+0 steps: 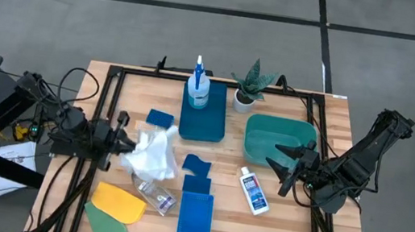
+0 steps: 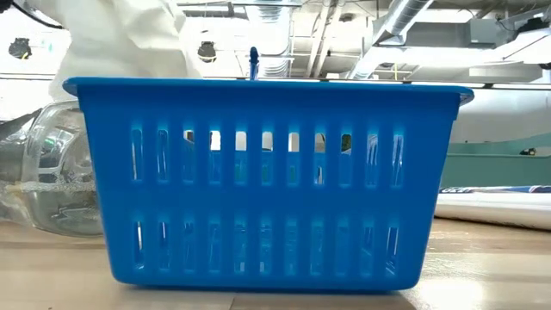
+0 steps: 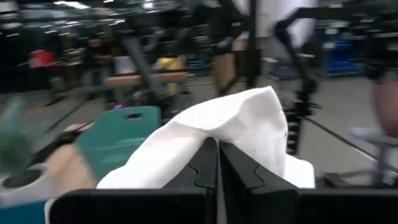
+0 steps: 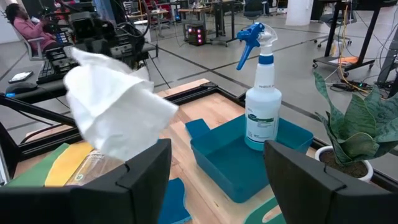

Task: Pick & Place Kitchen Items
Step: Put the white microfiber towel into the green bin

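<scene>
Your left pincer (image 1: 124, 142) is clamped on the white cloth (image 1: 155, 154), lifted near the table's left edge; its hanging folds could drag the clear bottle (image 1: 154, 195) below; your right pincer (image 1: 285, 169) waits apart, near the right edge.

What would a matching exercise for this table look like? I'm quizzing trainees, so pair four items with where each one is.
Things:
1. spray bottle
2. white cloth
3. white blue-labelled bottle
4. yellow cloth

Places:
A. lying flat on the bare wood, near the teal tub
B. standing upright in the blue tray
C. pinched in the shut left pincer
D. spread at the table's front left, overlapping the green cloth

Pairs: 1-B, 2-C, 3-A, 4-D
</scene>
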### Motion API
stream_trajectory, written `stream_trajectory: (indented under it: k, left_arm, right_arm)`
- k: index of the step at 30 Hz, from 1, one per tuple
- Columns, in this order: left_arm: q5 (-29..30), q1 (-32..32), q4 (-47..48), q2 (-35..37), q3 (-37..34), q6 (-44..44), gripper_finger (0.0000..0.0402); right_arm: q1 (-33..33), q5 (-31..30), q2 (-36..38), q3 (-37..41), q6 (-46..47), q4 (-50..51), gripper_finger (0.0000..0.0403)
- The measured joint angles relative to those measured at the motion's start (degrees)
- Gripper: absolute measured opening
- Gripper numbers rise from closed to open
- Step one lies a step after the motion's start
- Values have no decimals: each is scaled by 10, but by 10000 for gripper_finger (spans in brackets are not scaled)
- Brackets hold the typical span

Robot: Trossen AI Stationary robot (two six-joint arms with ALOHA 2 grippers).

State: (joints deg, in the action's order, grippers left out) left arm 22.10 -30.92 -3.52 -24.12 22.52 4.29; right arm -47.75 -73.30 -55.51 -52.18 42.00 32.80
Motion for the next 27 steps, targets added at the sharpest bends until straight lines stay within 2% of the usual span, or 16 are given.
stream_trajectory:
  k: [6, 9, 15, 20, 23, 27]
  left_arm:
    - [-131, 0, -52, -54, 0, 47, 0]
    - [-168, 0, -97, -82, 0, 65, 1]
    - [-172, 3, -147, -132, 0, 75, 2]
    - [-173, 4, -184, -172, 0, 103, 3]
    - [-174, 4, -211, -190, 0, 105, 3]
    - [-174, 5, -229, -198, 0, 109, 3]
  right_arm:
    - [0, 0, 0, 0, -4, 0, 246]
    - [0, 0, 0, 0, -4, 0, 246]
    - [0, 2, 0, 0, -4, -2, 246]
    - [3, 30, -2, 0, -12, -17, 246]
    - [3, 36, -17, 0, -65, -67, 246]
    - [3, 80, -41, 0, -188, -186, 246]
